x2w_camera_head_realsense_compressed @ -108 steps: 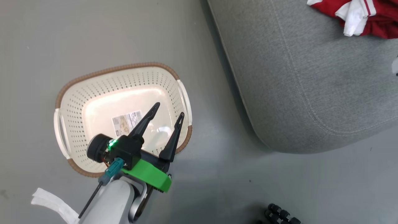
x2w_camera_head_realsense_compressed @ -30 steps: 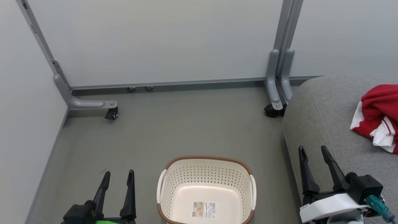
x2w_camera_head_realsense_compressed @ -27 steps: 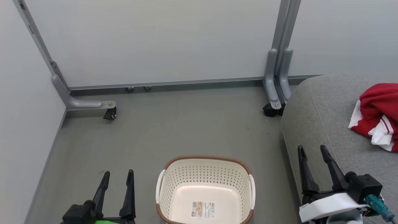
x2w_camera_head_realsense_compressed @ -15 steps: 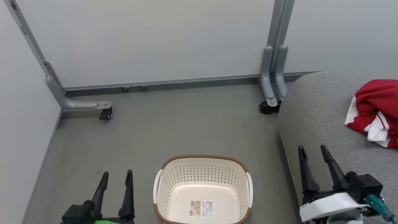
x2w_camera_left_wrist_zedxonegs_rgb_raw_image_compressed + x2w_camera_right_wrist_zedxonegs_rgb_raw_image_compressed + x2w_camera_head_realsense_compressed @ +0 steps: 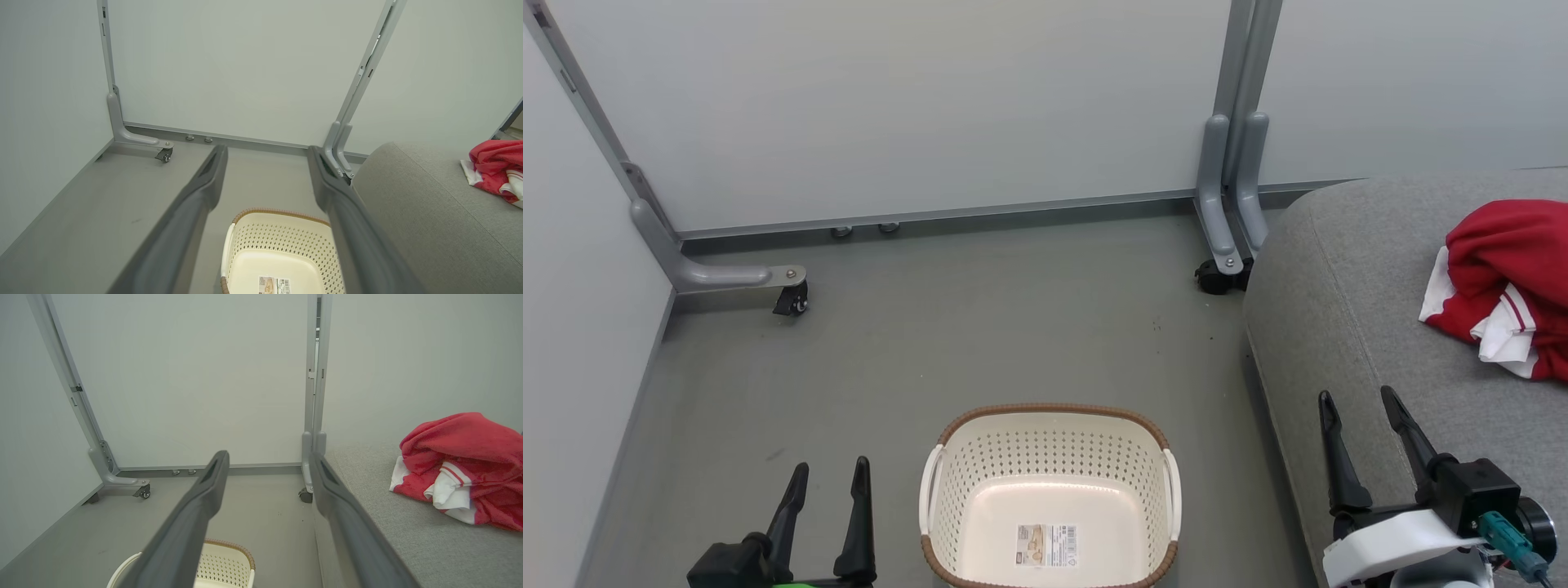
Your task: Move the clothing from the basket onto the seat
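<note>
Clothing [image 5: 1499, 286]: red heap w/ white trim, bunched up on the seat [image 5: 1356, 269], toward its right side and well apart from the basket [image 5: 1045, 407]. The heap is crumpled and cut off by the right edge of head view, so can't tell if it's one garment or two. Right wrist view shows it lying fully on the grey cushion, not hanging over the edge.

The basket stands upright on the floor [image 5: 980, 327], near the seat's left edge. Its inside holds a sticker [image 5: 1045, 545] on the bottom and no fabric, as far as head and left wrist views show; the near rim is cropped.

Left end effector [image 5: 832, 465]: low left in head view, beside the basket's left handle, fingers spread w/ nothing between them. Right end effector [image 5: 1356, 394]: low right, in front of the seat's near left edge, also spread and empty, well short of the heap. Neither touches the basket or cloth.

Progress, my read: transfer looks done, or v. nearly. Nothing red is left in the basket to pick, and both arms sit in what looks like a rest pose. The only open point is whether the heap holds all the garments, which can't be confirmed from here.
</note>
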Robot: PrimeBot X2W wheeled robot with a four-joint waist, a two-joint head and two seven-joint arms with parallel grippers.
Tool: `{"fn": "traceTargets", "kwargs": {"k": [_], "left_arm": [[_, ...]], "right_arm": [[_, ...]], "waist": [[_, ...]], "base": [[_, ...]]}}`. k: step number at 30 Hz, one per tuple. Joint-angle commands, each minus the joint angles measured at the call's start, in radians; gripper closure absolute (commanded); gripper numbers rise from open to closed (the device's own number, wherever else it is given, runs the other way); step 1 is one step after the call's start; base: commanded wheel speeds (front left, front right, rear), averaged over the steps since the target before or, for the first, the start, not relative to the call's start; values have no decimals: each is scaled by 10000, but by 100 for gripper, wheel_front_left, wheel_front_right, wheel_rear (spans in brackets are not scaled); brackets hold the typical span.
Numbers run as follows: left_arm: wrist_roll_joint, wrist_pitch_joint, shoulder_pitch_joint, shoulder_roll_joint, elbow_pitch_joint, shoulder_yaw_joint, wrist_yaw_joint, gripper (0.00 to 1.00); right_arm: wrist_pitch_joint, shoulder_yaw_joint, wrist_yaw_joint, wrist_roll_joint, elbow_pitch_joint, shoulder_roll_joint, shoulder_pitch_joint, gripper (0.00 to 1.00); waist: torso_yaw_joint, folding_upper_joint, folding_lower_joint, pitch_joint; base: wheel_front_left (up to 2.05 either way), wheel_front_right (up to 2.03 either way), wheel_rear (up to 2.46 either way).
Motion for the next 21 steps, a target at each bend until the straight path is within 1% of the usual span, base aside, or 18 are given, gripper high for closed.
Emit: {"fn": "traceTargets", "kwargs": {"k": [1,8,9,12,21], "left_arm": [[-166,1,-102,22,45,12,-46,0],[-333,1,-145,22,-32,-4,-83,0],[-334,0,4,-2,-6,-21,-27,100],[-372,6,108,-19,222,-44,-27,100],[-1997,391,-166,57,218,127,-22,100]], "right_arm": [[-29,2,-10,-92,23,-16,-114,0],[-29,-23,-10,-13,63,10,-124,0],[0,-4,0,19,71,19,0,100],[27,-11,0,64,315,67,118,100],[523,-168,-1,1915,454,60,-166,100]], "waist": [[-5,0,0,3],[13,0,0,15],[12,0,0,15],[10,0,0,17],[-25,0,0,81]], "base": [[0,0,0],[0,0,0],[0,0,0],[0,0,0],[0,0,0]]}}
